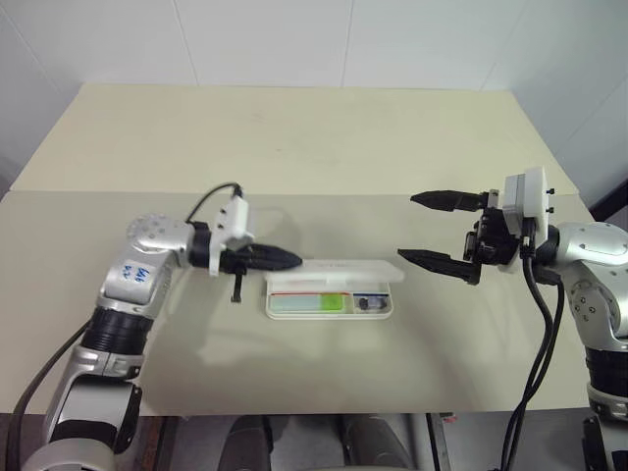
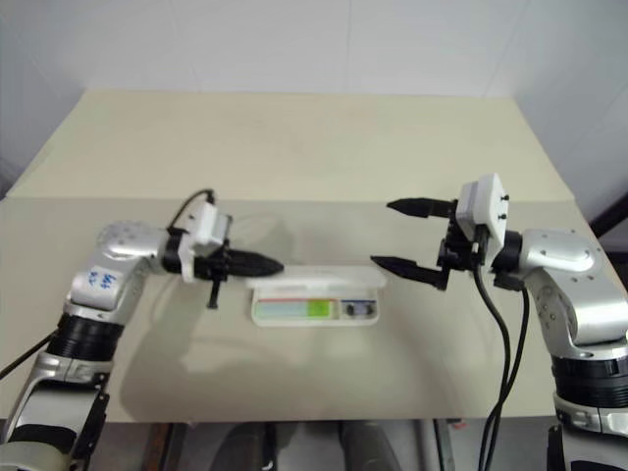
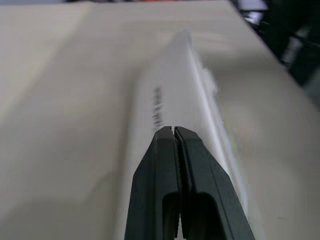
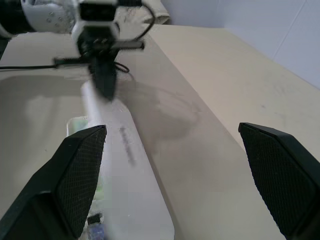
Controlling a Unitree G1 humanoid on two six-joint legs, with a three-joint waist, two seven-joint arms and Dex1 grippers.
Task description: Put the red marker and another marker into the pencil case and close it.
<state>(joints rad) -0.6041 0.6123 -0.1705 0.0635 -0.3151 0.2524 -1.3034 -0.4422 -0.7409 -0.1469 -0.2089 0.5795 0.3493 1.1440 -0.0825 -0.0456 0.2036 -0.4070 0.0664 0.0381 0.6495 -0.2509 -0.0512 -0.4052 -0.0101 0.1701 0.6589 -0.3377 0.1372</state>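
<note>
Pencil case near front table edge; left end effector closed at lid, right end effector wide open, empty.

pencil case: white, dark lettering on lid, red stripe inside
marker in case: pale mint, lime-green end
table: plain beige
left gripper: black
right gripper: black, textured pads

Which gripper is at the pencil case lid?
The left gripper, shut, tip at the lid's end of the pencil case. The right gripper hangs open, apart from it.
</note>
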